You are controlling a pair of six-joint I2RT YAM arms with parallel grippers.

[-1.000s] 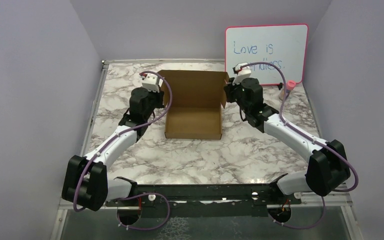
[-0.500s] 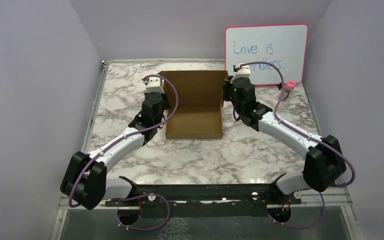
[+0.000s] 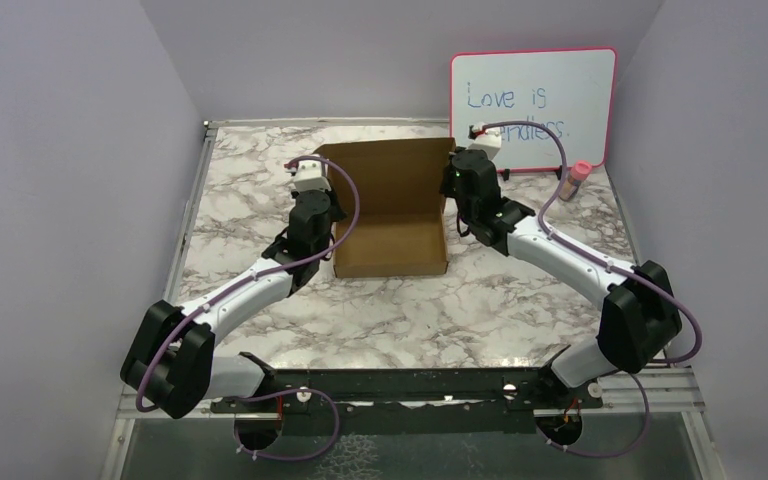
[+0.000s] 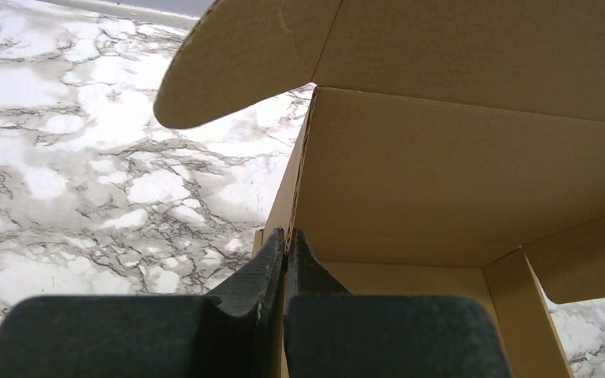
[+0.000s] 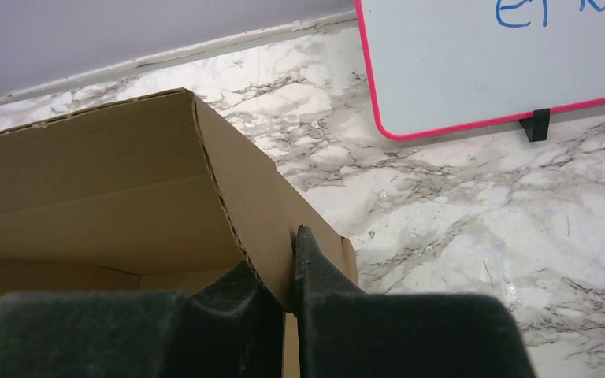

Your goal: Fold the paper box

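The paper box [image 3: 390,215] is a brown cardboard mailer standing mid-table with its lid raised at the back. My left gripper [image 3: 334,222] is shut on the box's left side wall; in the left wrist view the fingers [image 4: 285,236] pinch that thin wall's edge, and the box [image 4: 457,173] interior and a rounded lid ear lie beyond. My right gripper [image 3: 452,195] is at the lid's right edge. In the right wrist view its fingers [image 5: 274,252] hold the curved side flap [image 5: 260,201] of the box [image 5: 87,189] between them.
A pink-framed whiteboard [image 3: 532,105] with blue writing leans on the back wall, also in the right wrist view [image 5: 488,55]. A small pink-capped bottle [image 3: 577,178] stands at the back right. Marble tabletop [image 3: 240,200] surrounds the box, and walls enclose the sides.
My left gripper has stayed on the box's left wall. My right gripper has shifted slightly left with the flap, and the box has edged right.
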